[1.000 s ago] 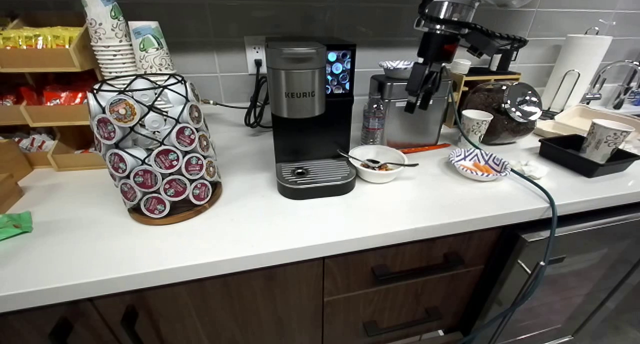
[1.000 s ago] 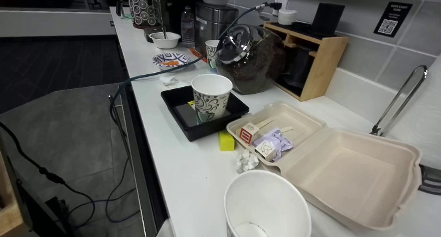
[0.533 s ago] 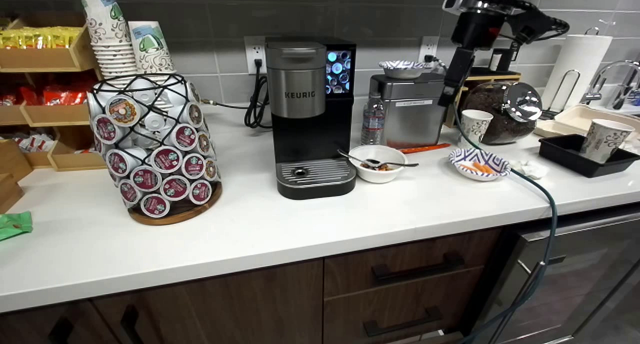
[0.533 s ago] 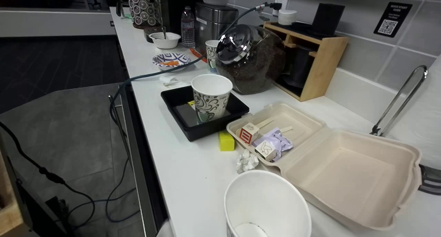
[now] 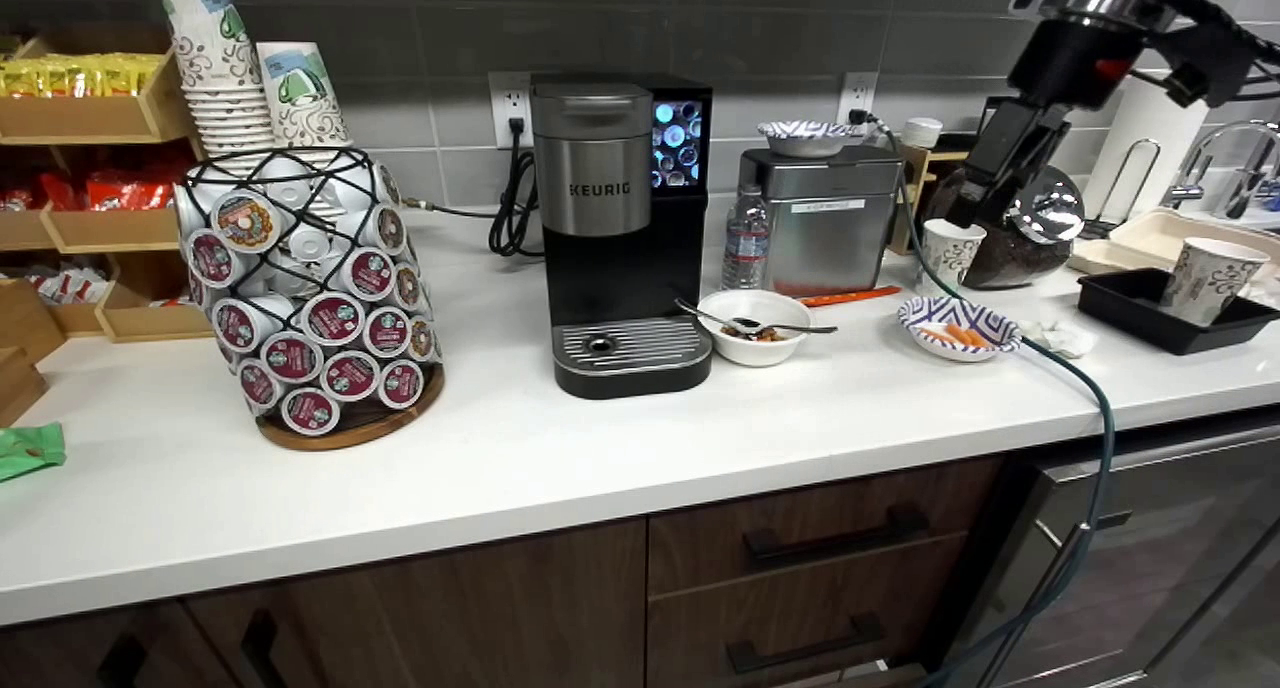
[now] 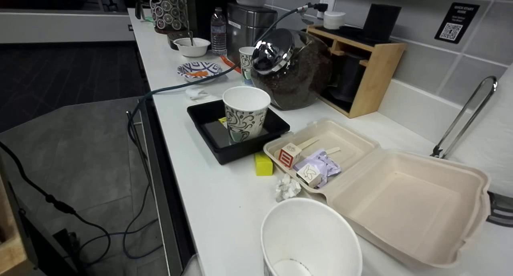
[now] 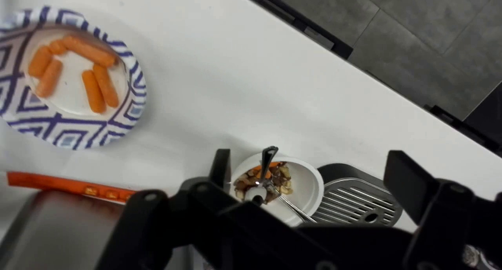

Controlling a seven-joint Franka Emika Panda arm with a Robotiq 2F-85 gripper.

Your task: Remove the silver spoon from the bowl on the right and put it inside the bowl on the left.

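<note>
Resting in the white bowl (image 7: 306,179), a silver spoon (image 7: 264,170) is framed, in the wrist view, between the two fingers (image 7: 222,166), much nearer the finger on that view's left than the one on its right. In an exterior view, the gripper (image 5: 970,211) is seen raised over the counter (image 5: 850,398), well apart from the spoon and its bowl.

The spoon's head is set low among the mixed food (image 7: 280,176), while its handle is carried past the rim and pointed toward the top of the wrist view; its long axis is slanted a little to the right of vertical there. Close to the head, it is met in that view by a second utensil (image 7: 294,207), whose handle is pointed down and right, toward the drip tray (image 7: 355,201). The head of this utensil cannot be made out, and which of the two is named in the task cannot be told.

The fingers are parted wide and released, the white bowl being seen through the gap, untouched by either. To the left, outside the fingers, the patterned bowl (image 7: 70,138) is seen, with carrots (image 7: 94,91) laid in it.
</note>
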